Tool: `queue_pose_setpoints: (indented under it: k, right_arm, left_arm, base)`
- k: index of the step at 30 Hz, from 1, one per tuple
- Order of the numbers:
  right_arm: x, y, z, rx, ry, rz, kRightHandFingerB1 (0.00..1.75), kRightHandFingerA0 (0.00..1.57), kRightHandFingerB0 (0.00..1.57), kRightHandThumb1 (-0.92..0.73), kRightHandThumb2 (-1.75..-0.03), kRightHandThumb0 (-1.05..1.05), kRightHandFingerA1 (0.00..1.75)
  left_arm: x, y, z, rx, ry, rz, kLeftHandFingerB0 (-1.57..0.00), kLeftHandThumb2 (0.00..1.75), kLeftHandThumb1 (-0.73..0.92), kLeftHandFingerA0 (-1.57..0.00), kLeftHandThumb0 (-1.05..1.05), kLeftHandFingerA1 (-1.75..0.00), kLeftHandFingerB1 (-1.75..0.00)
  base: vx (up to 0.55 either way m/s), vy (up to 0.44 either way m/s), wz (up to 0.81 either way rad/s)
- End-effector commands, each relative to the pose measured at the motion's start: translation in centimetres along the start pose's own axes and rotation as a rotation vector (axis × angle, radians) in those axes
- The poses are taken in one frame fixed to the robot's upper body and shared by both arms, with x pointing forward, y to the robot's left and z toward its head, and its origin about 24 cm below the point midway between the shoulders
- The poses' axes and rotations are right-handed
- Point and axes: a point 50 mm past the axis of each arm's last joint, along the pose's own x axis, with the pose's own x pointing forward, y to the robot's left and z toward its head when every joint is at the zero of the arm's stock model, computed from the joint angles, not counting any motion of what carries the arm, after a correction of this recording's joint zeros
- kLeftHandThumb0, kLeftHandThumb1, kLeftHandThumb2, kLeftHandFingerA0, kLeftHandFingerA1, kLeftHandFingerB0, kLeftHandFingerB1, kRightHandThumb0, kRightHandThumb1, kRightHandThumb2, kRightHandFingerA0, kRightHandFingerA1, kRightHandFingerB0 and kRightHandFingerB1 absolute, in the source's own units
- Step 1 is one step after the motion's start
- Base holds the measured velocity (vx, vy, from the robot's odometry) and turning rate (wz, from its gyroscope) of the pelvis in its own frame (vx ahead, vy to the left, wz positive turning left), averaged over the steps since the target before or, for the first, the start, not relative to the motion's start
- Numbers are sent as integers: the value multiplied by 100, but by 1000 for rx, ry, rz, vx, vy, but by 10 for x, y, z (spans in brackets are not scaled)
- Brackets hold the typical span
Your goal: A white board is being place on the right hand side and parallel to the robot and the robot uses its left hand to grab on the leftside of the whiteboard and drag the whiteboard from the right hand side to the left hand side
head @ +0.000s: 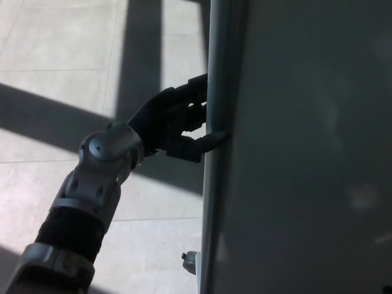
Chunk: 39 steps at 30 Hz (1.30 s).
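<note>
The whiteboard is the biggest thing here. It fills the whole right side of the head view, from top to bottom. Its face looks grey and dim, with soft light spots on it. Its left edge is a long metal frame that runs straight up and down near the middle of the picture.

The floor is next. It is made of big pale tiles with thin lines between them. Bright sun lies on some tiles, and wide dark shadows cross the others.

The robot's left arm comes in from the bottom left corner. It is silver and black, with a round silver wrist joint.

The black left hand is at the frame of the whiteboard. Its two fingers go behind the frame, and the thumb lies across the frame lower down, on the front. The hand is taking hold of the left edge of the whiteboard.

A small grey wheel part sticks out at the bottom of the frame
</note>
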Motion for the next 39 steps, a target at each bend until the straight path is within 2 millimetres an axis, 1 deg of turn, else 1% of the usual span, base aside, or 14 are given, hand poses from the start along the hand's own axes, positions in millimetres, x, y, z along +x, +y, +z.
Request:
queue_pose_setpoints:
  k: [1,19,21,24,25,26,28,29,32,33,35,36,38,39]
  right_arm:
    - [-3,-5,2,-36,-24,-11,37,49,30,-90,-67,-65,47]
    - [3,-2,8,-69,-39,-5,39,47,31,-85,-67,-66,48]
    - [3,-2,8,-68,-38,-4,40,48,31,-83,-67,-68,48]
    - [3,-2,8,-64,-36,-2,40,49,33,-88,-66,-66,48]
    - [3,-2,8,-65,-36,-2,40,50,34,-88,-66,-67,48]
    - [3,-3,8,-71,-38,-3,40,51,34,-88,-66,-67,48]
    - [3,-3,9,-81,-39,-3,40,51,34,-88,-66,-66,48]
    - [3,-3,9,-83,-40,0,40,50,34,-89,-66,-67,48]
    - [3,-4,10,-87,-46,-5,41,51,33,-82,-70,-68,50]
    - [3,-4,9,-95,-42,-4,41,50,32,-82,-72,-69,50]
    - [3,-4,9,-100,-41,-2,41,50,32,-81,-72,-70,50]
    - [3,-3,8,-92,-36,-1,41,50,32,-81,-72,-69,50]
    - [3,-2,8,-94,-36,2,41,51,33,-82,-70,-68,49]
    - [3,-2,8,-96,-33,-2,41,50,33,-82,-70,-70,49]
  left_arm:
    - [7,1,1,-16,28,44,0,88,46,0,-77,-16,-11]
    - [27,-36,11,-41,17,-7,-8,83,47,-8,-75,-30,-15]
    - [26,-37,9,-33,13,10,0,90,31,0,-36,-47,-48]
    - [25,-37,5,-19,14,97,-31,81,51,-50,-71,-54,-45]
    - [24,-38,3,-25,7,141,-67,60,70,-76,-52,-89,-72]
    - [23,-37,0,-45,-3,194,-69,92,63,-76,-54,-121,-105]
    - [22,-35,-2,-50,-4,265,-57,63,73,-66,-39,-163,-143]
    - [21,-33,-3,-48,-11,320,-83,84,54,-105,-43,-140,-127]
    - [17,-28,-3,-18,-58,398,-86,88,52,-112,-36,-137,-118]
    - [14,-23,-4,-88,-72,424,-82,59,69,-77,-30,-174,-114]
    - [12,-18,-6,-143,-87,443,-83,59,68,-76,-30,-171,-106]
    - [8,-15,-6,-112,-104,441,-85,87,51,-114,-43,-139,-118]
    - [5,-10,-7,-84,-106,445,-88,88,50,-115,-44,-139,-120]
    - [3,-7,-8,-85,-112,452,-73,61,66,-85,-36,-172,-154]
  base:
    - [0,0,0]
    - [0,0,0]
    - [0,0,0]
    - [0,0,0]
    - [0,0,0]
    - [0,0,0]
    - [0,0,0]
    - [0,0,0]
    - [0,0,0]
    - [0,0,0]
    - [0,0,0]
    - [0,0,0]
    - [0,0,0]
    - [0,0,0]
